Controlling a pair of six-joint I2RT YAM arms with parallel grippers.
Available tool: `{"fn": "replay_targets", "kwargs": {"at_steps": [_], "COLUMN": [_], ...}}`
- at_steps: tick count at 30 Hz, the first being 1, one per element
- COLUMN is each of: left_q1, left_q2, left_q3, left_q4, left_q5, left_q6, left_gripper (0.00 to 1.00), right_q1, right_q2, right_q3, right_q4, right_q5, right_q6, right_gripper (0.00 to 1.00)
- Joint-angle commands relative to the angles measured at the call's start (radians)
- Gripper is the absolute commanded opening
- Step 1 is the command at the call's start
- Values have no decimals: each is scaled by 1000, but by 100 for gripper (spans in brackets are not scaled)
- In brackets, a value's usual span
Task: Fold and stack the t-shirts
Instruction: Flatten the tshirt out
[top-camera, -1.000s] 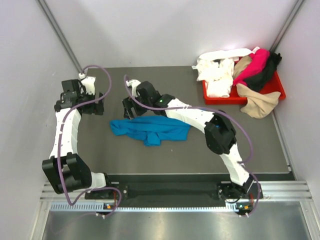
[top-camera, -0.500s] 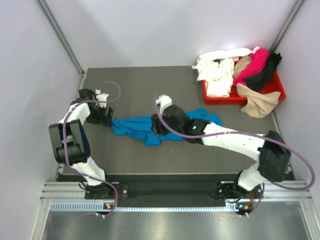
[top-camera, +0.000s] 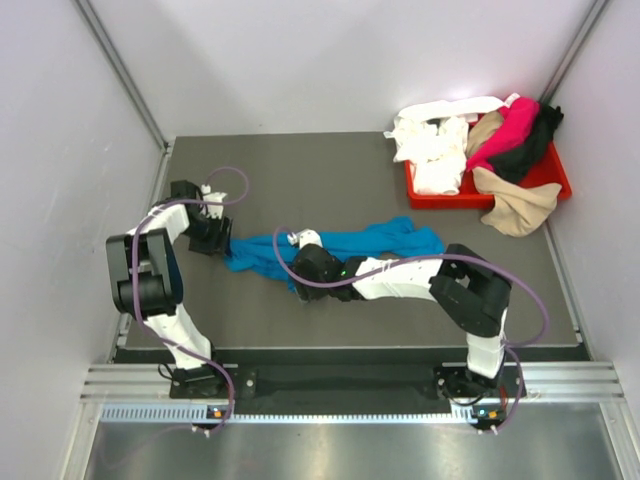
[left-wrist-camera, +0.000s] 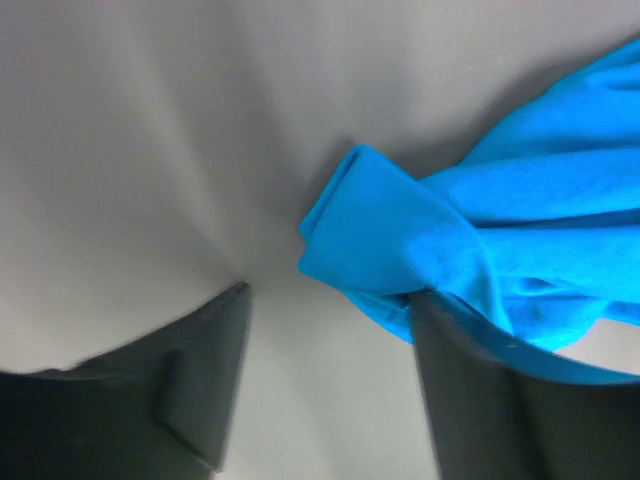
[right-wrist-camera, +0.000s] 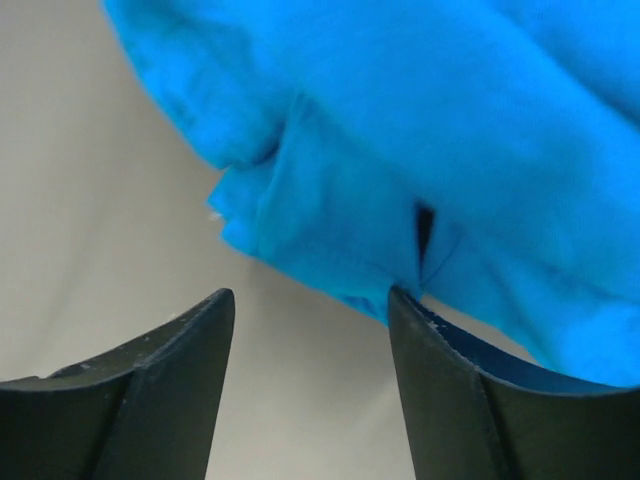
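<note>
The bright blue t-shirt (top-camera: 380, 240) lies in a long rumpled band across the bench (top-camera: 330, 170), and both arms are down at it. The left gripper (top-camera: 222, 240) is low at one end of the band, and the cloth runs away from it toward the other arm. In its wrist view the jaws stand wide apart. A folded corner of the blue cloth sits just ahead of the gap and toward the right-hand jaw. More of the shirt drapes against that jaw's edge, and bare bench shows in front of the other one. Nothing is pinched between them.

The right gripper (top-camera: 298, 272) is down at the near edge of the shirt, partway along the band and not far from the left one. Its jaws are also spread wide and hold nothing. A bunched fold of blue fills the view just beyond them and touches the tip of the right-hand jaw. The left-hand jaw has only bench ahead of it.

Well away from both grippers, beyond the far end of the blue band from the left gripper, a red tray (top-camera: 556, 178) sits in the corner of the bench. Heaped in and over it are the white t-shirt (top-camera: 435, 140), the magenta t-shirt (top-camera: 510, 128), the black t-shirt (top-camera: 535, 140) and the tan t-shirt (top-camera: 515, 205). The tan one spills over the tray's near rim.
</note>
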Motion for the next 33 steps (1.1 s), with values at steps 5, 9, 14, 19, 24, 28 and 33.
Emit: {"fn": "replay_targets", "kwargs": {"at_steps": [5,9,14,19,24,28,33], "left_q1": [-7,-7,4,19,27,27,27], "left_q2": [36,12,-112,-255,-381,-482,-628], "left_q3": [17,-1,3,67,271,457,647], "left_q4": [43,62,84,32,-95,-201,-308], "left_q5": [4,-24,-94,-133,-165,-169,-163], "left_q6": [-27,-35,-65,-47,-4,22,57], "left_gripper": [18,0,0,0,0,0,0], "right_q1": [-24,-41,-81,-112,-112,-106,-66], "right_q2": [30,40,-48,-251,-463,-621,-723], "right_q3": [36,39,47,68,212,355,531], "right_q4": [37,40,26,-26,-187,-271,-401], "right_q5": [123,170,248,322,393,355,292], "right_q6": [7,-11,-85,-175,-328,-411,-456], "right_gripper": [47,20,0,0,0,0,0]}}
